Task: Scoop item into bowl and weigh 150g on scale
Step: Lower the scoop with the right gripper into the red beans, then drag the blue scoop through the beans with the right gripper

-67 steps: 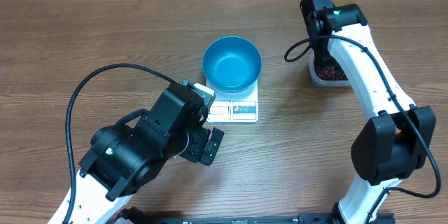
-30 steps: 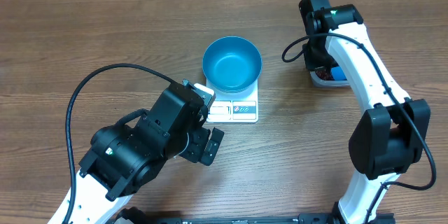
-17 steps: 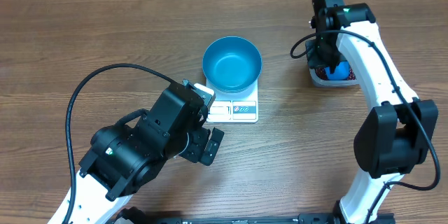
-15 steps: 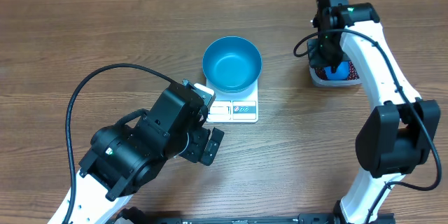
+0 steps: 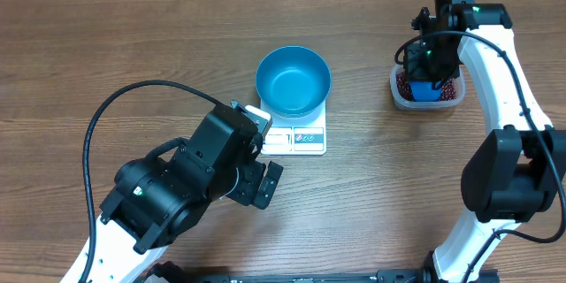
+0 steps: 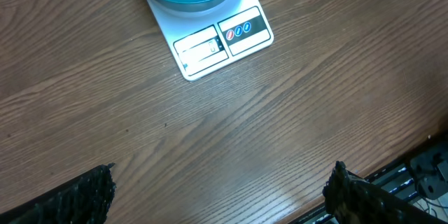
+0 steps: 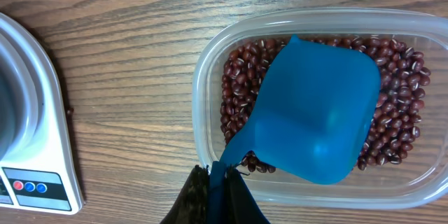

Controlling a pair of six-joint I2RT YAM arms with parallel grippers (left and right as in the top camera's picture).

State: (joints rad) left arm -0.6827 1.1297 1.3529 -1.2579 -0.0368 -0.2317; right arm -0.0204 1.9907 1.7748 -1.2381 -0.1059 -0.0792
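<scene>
beans (image 7: 238,77): far right, in tub (image 7: 203,91) | handling, judged: loose, light, roll freely, spill if tipped; lift by scoop (image 7: 315,122), kept level | right gripper (image 7: 215,185): clamped on scoop handle | left gripper (image 6: 217,199): wide, empty, near left | bowl (image 5: 293,80): empty, on scale (image 5: 301,137), centre

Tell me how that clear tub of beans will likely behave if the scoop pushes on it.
Probably slides rather than tips: the tub is low and wide on a smooth wooden table. Its thin clear walls may flex. The beans look like only a shallow layer, so likely add little anchoring weight against the scoop.
</scene>
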